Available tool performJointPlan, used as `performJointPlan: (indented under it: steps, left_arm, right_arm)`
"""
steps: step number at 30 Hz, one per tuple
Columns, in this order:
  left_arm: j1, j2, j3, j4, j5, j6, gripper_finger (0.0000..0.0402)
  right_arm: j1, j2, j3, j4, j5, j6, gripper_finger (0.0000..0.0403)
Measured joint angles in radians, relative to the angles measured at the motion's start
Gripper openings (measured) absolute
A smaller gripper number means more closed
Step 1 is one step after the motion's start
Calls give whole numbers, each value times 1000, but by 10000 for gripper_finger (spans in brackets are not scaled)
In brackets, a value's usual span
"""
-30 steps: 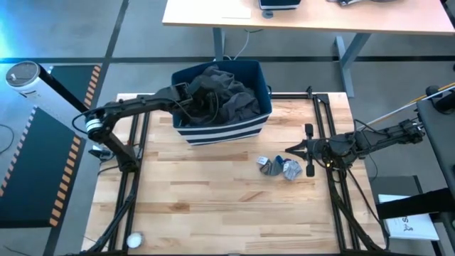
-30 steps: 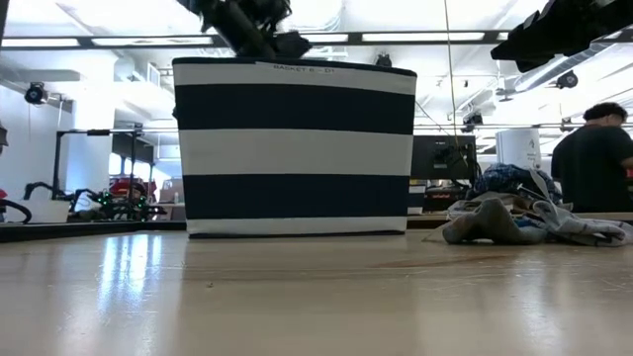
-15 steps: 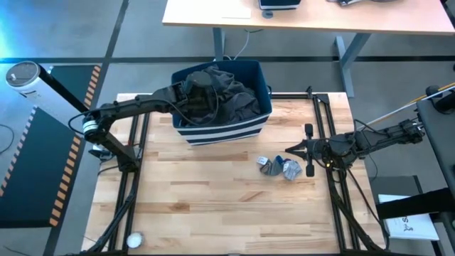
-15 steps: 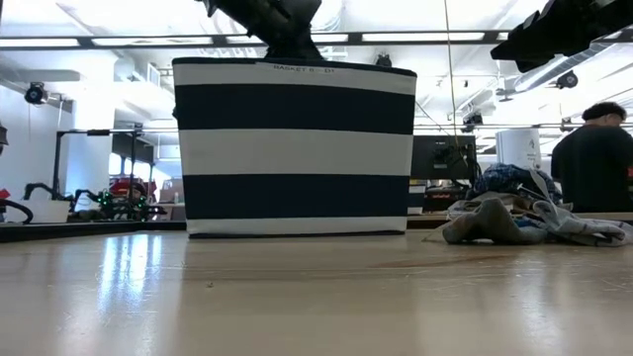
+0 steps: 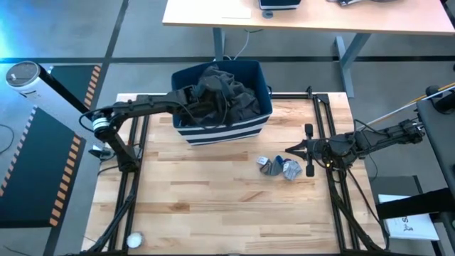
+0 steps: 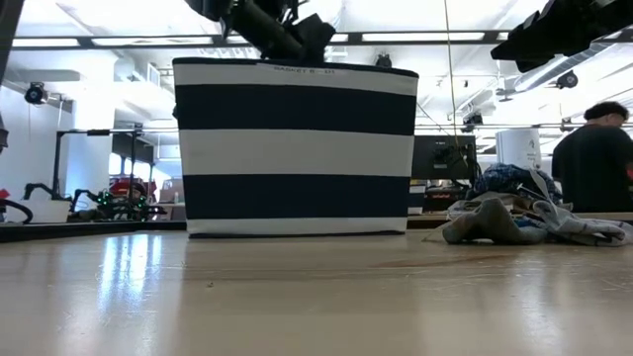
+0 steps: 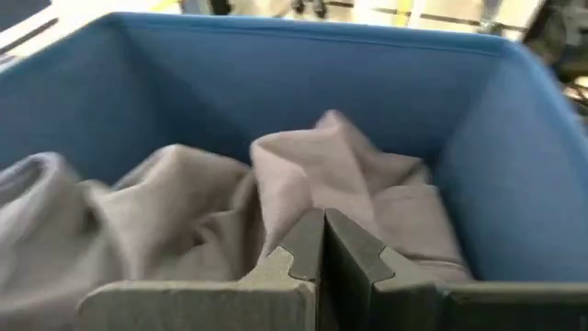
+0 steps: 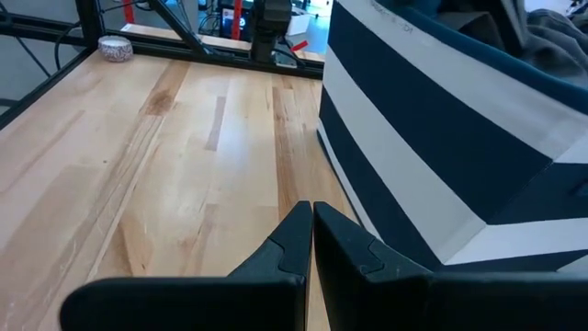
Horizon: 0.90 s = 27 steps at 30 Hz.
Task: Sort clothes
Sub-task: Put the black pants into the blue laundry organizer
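Seen from above, the left gripper (image 5: 193, 96) reaches in over the left rim of the striped bin (image 5: 222, 131) at upper centre of the frame, right over the dark charcoal garment (image 5: 231, 96) heaped inside. The left wrist view adds what the overhead cannot: the two fingers (image 7: 294, 257) are pressed together with nothing between them, and a grey fold of that garment (image 7: 322, 175) rises just beyond the tips, against the bin's blue inner wall (image 7: 303, 74).

The right gripper (image 5: 291, 151) sits right of centre in the high view, its tip beside the small pile of clothes (image 5: 279, 168) of grey and blue pieces lying on the wooden table (image 5: 213, 199) just below the bin's lower right corner. The right wrist view shows its fingers (image 8: 299, 234) closed and empty above bare planks, with the bin's navy and white side (image 8: 432, 138) ahead; the pile does not appear there.

Only the low view shows the pile (image 6: 524, 213) as a crumpled mound at the right edge, and a person (image 6: 593, 158) in dark clothing beyond the table.
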Motion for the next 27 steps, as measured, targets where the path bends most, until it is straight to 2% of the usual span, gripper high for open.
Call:
performJointPlan:
  steps: [6, 14, 18, 27]
  left_arm:
    - [44, 21, -12, 16, 1, -49, 0]
    - [81, 13, -98, 85, 6, -102, 0]
    - [95, 11, -150, 167, 46, -131, 0]
    - [107, 11, -170, 193, 68, -152, 0]
  right_arm:
    - [0, 0, 0, -4, 0, 0, 0]
    - [0, 0, 0, -6, 0, 0, 0]
    - [0, 0, 0, -6, 0, 0, 0]
    - [0, 0, 0, -6, 0, 1, 0]
